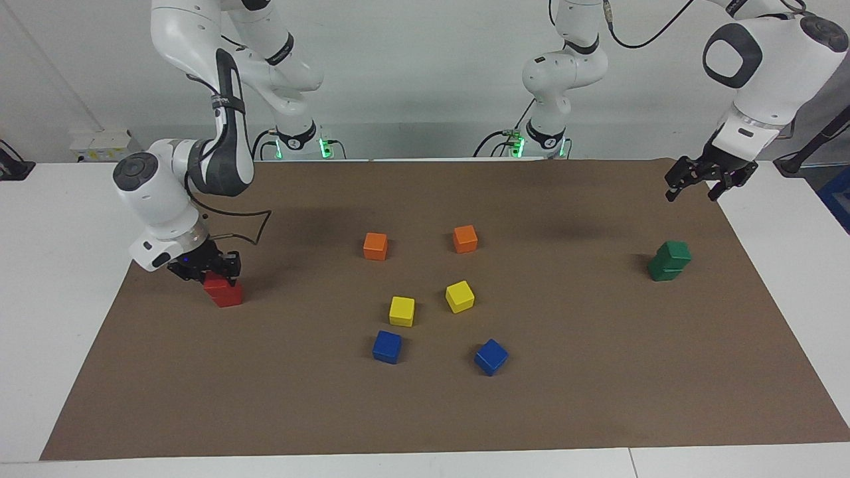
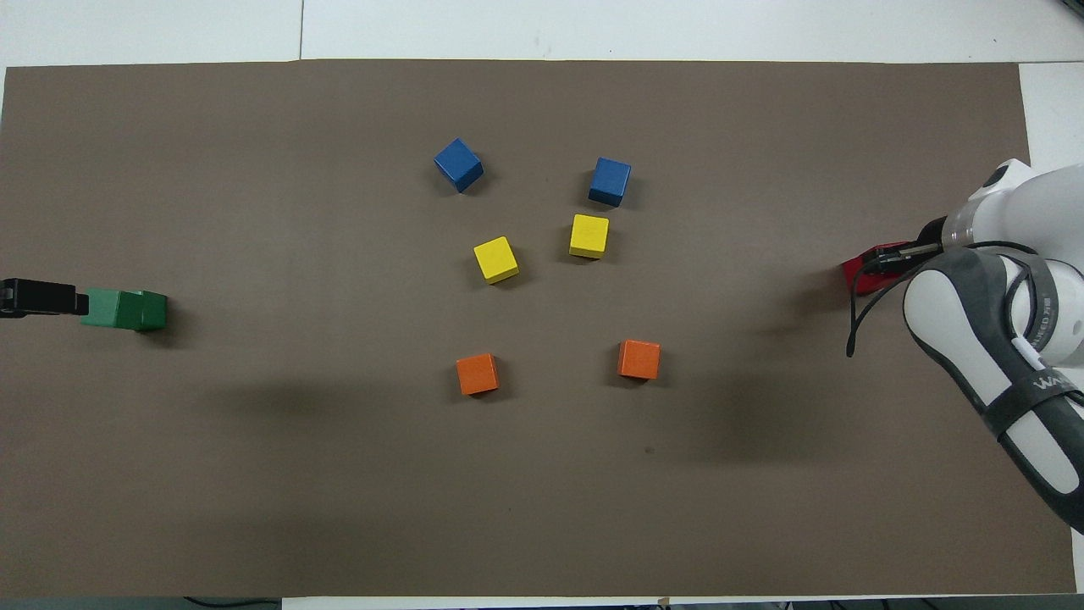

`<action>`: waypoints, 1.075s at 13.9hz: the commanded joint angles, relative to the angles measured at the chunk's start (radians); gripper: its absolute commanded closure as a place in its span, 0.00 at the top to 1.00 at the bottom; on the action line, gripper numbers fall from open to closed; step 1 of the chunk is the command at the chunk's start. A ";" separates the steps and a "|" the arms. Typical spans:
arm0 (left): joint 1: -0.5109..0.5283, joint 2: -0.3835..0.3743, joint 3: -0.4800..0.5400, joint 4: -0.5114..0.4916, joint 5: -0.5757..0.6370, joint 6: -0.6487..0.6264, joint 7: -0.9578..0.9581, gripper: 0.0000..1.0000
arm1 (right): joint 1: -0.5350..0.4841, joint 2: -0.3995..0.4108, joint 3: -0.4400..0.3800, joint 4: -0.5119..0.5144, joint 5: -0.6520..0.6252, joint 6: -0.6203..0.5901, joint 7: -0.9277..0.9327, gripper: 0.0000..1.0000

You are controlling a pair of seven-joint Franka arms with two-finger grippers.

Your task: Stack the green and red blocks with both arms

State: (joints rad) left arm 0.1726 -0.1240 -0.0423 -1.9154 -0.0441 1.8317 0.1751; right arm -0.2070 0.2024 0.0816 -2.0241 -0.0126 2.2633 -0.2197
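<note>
Two red blocks (image 1: 224,292) stand stacked on the brown mat (image 1: 425,411) at the right arm's end; in the overhead view only a bit of red block (image 2: 857,273) shows beside the arm. My right gripper (image 1: 207,271) is down on this stack, shut on the upper red block. Two green blocks (image 1: 669,260) stand stacked at the left arm's end, the upper one slightly offset; the stack also shows in the overhead view (image 2: 127,309). My left gripper (image 1: 694,191) hangs open and empty in the air over the mat's left side, apart from the green stack; it also shows in the overhead view (image 2: 38,298).
In the middle of the mat lie two orange cubes (image 1: 375,245) (image 1: 465,238), two yellow cubes (image 1: 402,311) (image 1: 459,296) and two blue cubes (image 1: 386,346) (image 1: 491,356). White table (image 1: 46,299) surrounds the mat.
</note>
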 commanded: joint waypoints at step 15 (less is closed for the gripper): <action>-0.297 0.081 0.160 0.153 0.029 -0.060 -0.149 1.00 | -0.020 -0.029 0.010 -0.042 -0.007 0.047 -0.044 0.00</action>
State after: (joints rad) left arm -0.0972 -0.0648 0.1006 -1.7947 -0.0389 1.7670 0.0463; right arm -0.2071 0.1966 0.0816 -2.0400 -0.0126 2.2960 -0.2318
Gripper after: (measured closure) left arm 0.000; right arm 0.454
